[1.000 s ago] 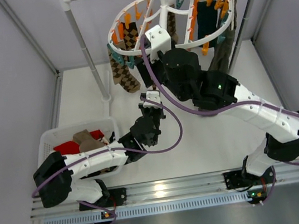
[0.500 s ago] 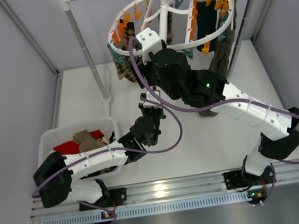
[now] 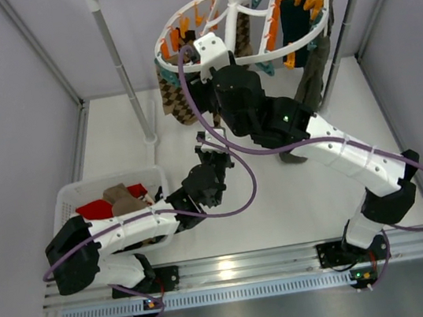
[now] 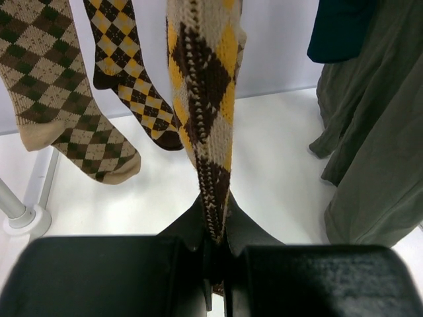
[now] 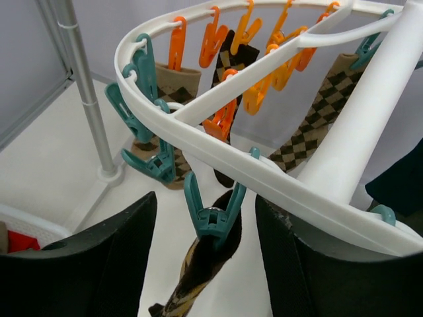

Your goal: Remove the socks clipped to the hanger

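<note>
My left gripper [image 4: 213, 267] is clamped on the lower end of an argyle sock [image 4: 201, 99], its arm stretched low over the surface [image 3: 283, 211]. My right gripper [image 5: 205, 218] stands wide astride the teal clip [image 5: 213, 221] pinning it, arm raised under the hanger [image 5: 198, 139].

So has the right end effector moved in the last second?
Yes. Seen from above, the right end effector shifted left, toward the rack's upright pole.
</note>
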Controlling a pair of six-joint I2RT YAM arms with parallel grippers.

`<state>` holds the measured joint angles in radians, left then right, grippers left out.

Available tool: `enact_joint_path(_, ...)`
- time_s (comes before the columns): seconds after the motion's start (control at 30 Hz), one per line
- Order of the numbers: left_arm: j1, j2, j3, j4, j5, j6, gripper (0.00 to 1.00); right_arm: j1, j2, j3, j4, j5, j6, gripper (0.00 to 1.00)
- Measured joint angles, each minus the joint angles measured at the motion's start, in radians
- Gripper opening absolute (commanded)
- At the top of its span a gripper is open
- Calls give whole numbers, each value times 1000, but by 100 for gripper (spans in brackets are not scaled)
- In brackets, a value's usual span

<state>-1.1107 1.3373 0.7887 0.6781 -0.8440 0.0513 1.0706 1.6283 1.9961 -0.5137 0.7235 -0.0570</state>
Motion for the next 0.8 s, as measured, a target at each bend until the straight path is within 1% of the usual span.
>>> enact_joint_path(0.13,0,0,0,2,2,0,0,0,10,0,40,9,-5,46)
enact_joint_path(0.17,0,0,0,2,3,0,0,0,13,0,50,10,-5,40)
enact_joint_path(0.27,0,0,0,2,2,1,0,0,24,0,68,13,-5,29)
enact_joint_path(0.37,0,0,0,2,1,1,0,-2,29,-4,84,16,-2,11)
enact_joint_path(0.43,1,0,-4,2,-2,1,0,-3,29,-8,97,16,6,10)
enact_joint_path(0.47,2,0,-6,2,-2,1,0,-3,29,-13,108,17,9,8)
enact_joint_path(0.6,9,0,-37,3,-10,-7,0,-5,27,-26,126,13,18,6)
enact_joint_path(0.63,12,0,-47,3,-10,-12,0,-5,27,-26,126,11,18,0)
enact_joint_path(0.73,21,0,-81,2,-14,-24,0,-6,26,-26,128,9,24,1)
enact_joint_path(0.8,25,-1,-98,1,-19,-27,0,-7,20,-34,132,7,27,4)
